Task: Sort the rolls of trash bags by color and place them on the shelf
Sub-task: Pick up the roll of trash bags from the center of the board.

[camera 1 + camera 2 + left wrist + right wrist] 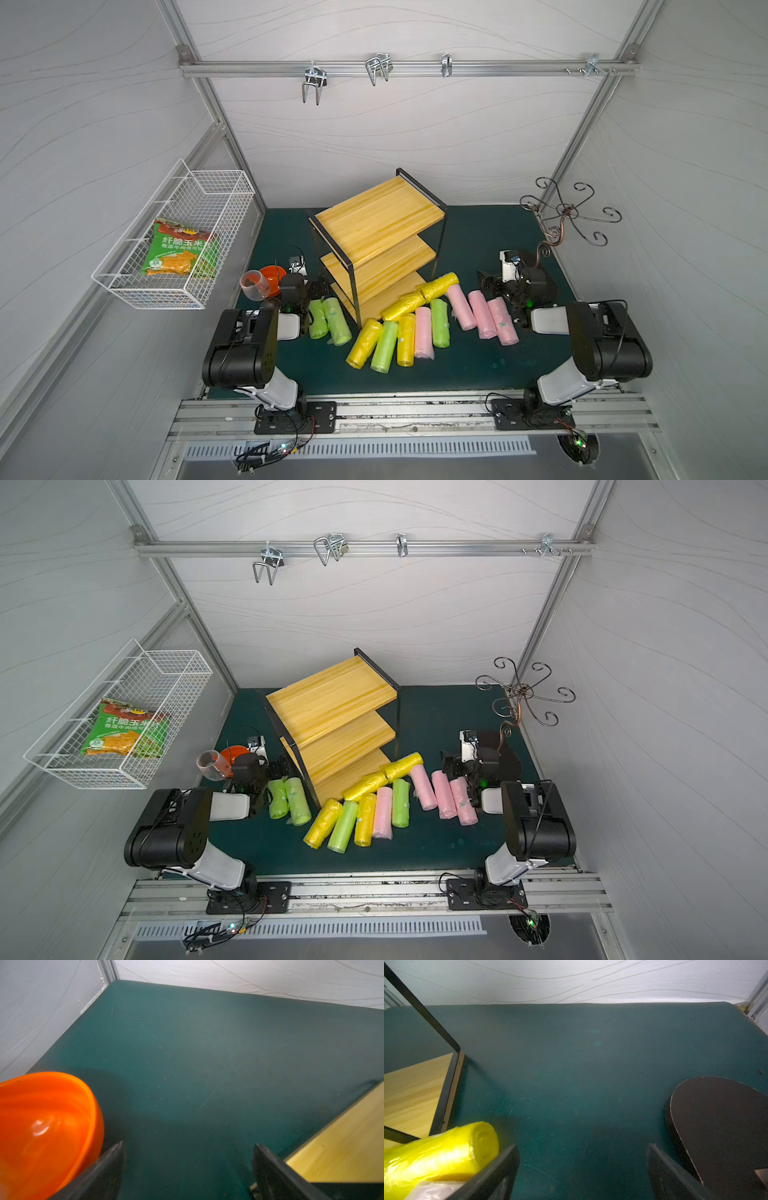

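Far left of the shelf (378, 216), a white wire basket (220, 195) hangs on the wall holding a green-orange snack packet (178, 249); nearer the shelf, a clear cup (252, 286) stands just beside an orange bowl (272, 277) on the green table (457, 365); the left end effector (188, 1159) sits between that bowl and the shelf's left frame, jaws spread wide with only table between them; at the shelf's left front corner, two lime green rolls of trash bags (330, 320) lie side by side, touching; along the front edge of the shelf's lowest board, two yellow rolls (438, 286) lie end to end, though whether they rest on board or table I cannot tell; in front of the shelf, a row of five rolls (406, 338) runs yellow, green, yellow, pink, green; right of the shelf's front, three pink rolls (482, 313) lie near one another; behind them the right end effector (582, 1151) is likewise spread apart around bare table, a yellow roll's end just beside one finger and a dark oval base (720, 1126) beside the other.
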Tool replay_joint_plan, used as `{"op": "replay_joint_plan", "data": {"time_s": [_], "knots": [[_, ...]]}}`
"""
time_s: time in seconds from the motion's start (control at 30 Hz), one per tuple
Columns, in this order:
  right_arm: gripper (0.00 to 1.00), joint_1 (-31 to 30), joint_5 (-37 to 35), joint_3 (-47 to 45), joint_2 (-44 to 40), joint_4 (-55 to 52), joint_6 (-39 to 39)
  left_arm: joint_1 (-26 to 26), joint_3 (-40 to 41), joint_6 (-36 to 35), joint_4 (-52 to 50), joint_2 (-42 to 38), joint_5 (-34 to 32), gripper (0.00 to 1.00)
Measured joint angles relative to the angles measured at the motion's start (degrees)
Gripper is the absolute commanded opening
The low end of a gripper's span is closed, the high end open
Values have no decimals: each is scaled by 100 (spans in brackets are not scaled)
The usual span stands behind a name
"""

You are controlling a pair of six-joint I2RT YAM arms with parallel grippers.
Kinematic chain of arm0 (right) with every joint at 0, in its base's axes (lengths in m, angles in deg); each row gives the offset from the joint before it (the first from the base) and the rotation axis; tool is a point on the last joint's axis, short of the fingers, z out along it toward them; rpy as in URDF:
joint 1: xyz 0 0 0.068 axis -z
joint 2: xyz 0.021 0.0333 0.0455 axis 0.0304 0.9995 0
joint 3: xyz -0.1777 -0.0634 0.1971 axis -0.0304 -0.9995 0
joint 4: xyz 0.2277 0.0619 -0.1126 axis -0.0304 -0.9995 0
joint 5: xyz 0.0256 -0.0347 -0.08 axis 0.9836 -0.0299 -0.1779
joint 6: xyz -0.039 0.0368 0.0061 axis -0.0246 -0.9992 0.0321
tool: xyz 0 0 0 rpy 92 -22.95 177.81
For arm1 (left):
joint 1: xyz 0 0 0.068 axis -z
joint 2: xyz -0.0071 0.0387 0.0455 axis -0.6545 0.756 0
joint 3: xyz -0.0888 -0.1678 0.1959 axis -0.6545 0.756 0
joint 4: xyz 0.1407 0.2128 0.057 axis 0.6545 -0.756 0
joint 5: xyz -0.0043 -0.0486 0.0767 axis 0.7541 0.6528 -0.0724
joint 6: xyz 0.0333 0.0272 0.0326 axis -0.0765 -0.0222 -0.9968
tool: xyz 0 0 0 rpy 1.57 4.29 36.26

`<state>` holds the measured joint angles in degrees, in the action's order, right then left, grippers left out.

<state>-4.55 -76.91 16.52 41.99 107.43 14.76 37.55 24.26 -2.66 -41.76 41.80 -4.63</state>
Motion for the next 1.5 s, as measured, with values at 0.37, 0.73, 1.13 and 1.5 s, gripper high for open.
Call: {"op": "replay_joint_plan", "data": {"time_s": [0.37,0.73,1.13,1.5], "knots": [[99,76,-26,37,0,-42,-61,0,0,2,-2,0,0,99],[99,-35,-522,55,-98,-186,-107,42,245,162,-105,-651,-313,99],[99,-946,-1945,1615,-1954,-3716,-1132,122,-138,1384,-2511,-3331,-2400,99],[93,-664,-1097,2889,-2159,-7792,-2358,634,-1303,2081,-5178,-4564,-2514,89]]}}
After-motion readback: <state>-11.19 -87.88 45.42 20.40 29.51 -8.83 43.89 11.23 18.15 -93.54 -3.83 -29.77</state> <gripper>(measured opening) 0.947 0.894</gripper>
